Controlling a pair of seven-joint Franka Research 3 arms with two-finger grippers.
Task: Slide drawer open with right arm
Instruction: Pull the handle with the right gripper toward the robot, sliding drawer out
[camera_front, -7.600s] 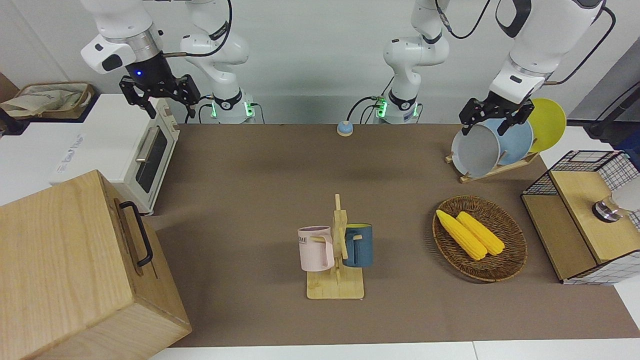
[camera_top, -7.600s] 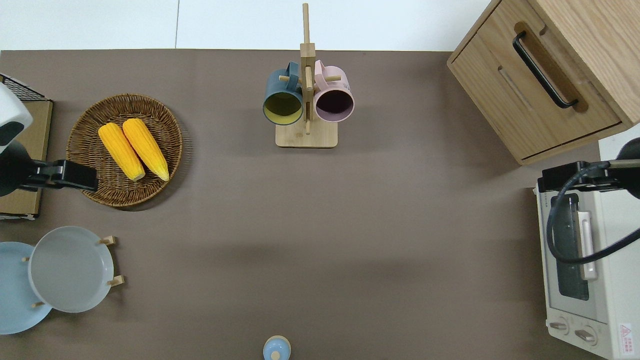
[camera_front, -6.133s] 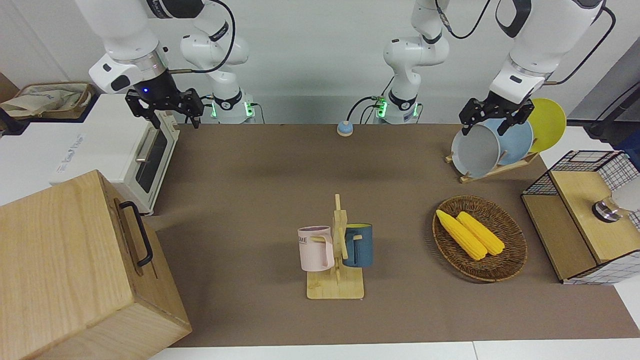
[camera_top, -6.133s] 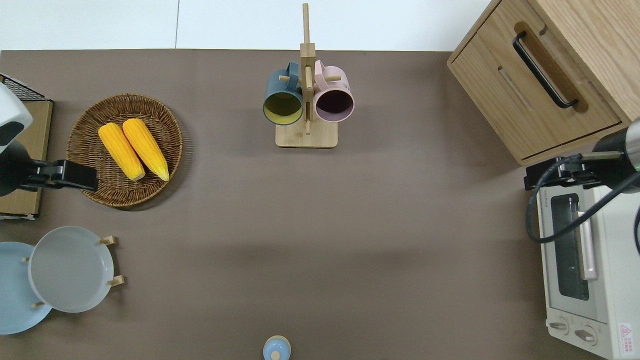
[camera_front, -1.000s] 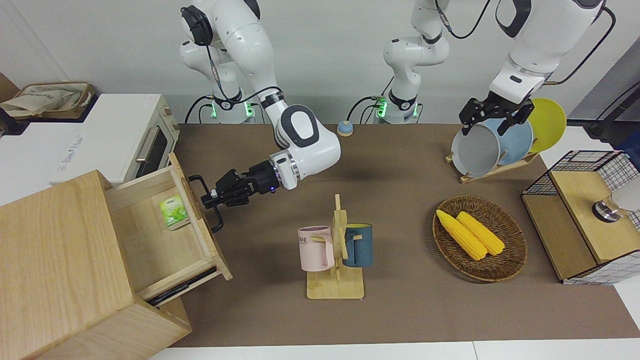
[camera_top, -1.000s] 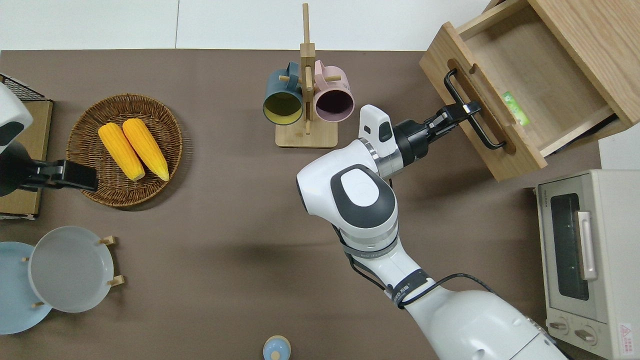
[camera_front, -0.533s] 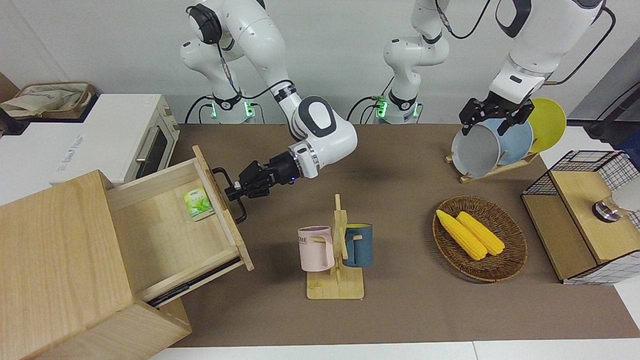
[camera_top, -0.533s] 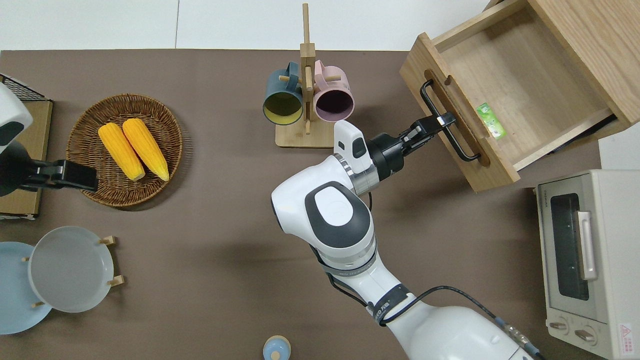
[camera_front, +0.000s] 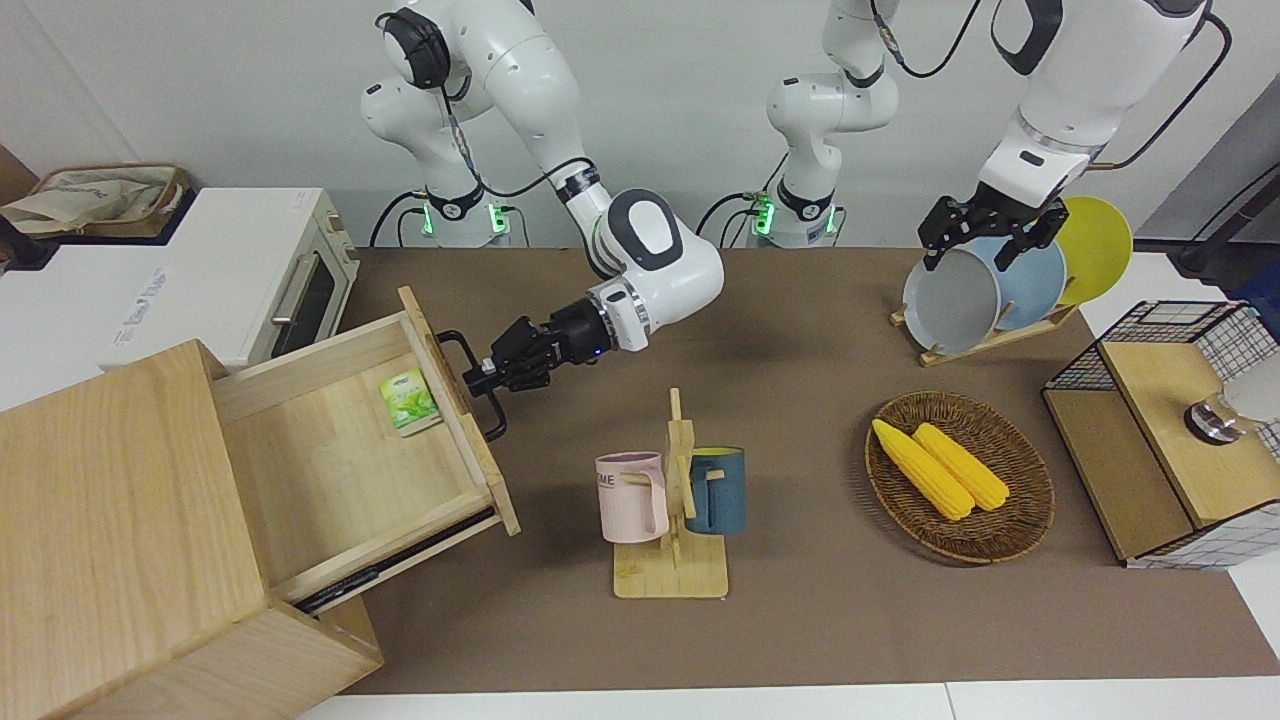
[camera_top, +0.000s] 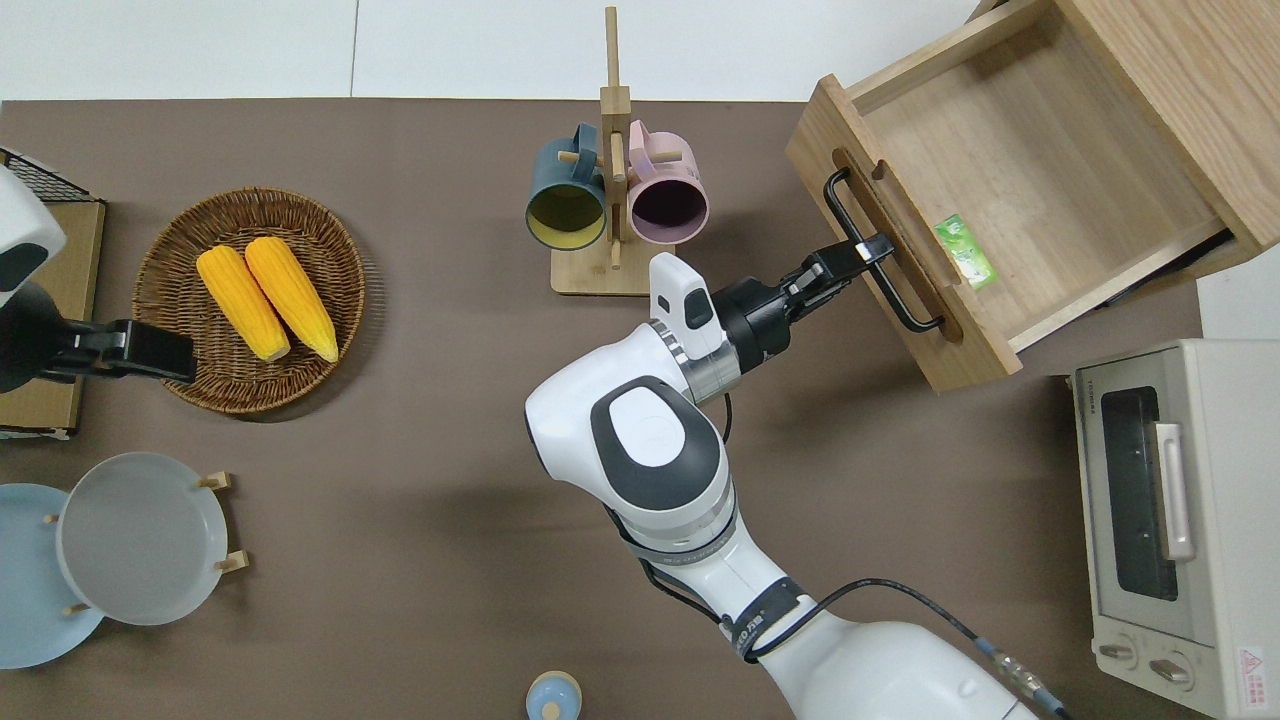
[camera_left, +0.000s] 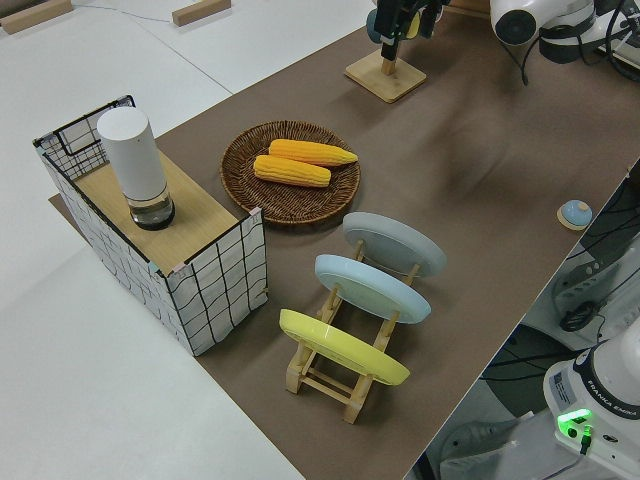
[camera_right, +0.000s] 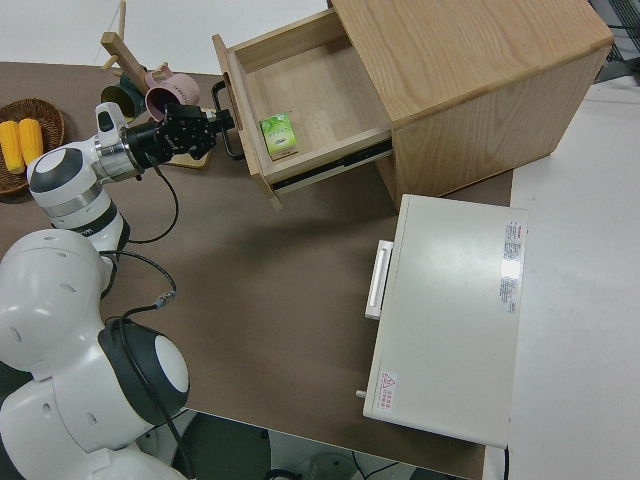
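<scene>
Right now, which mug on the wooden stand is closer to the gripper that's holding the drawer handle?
The pink mug; it hangs on the side toward the right gripper, while the blue mug hangs opposite.

We see a brown-topped table (camera_top: 450, 450), wooden box (camera_top: 1180, 90) at a far corner, mug stand (camera_top: 612, 270) by the far edge, corn basket (camera_top: 180, 380), plate rack (camera_front: 985, 340), wire basket (camera_front: 1150, 470), toaster oven (camera_top: 1230, 560)
</scene>
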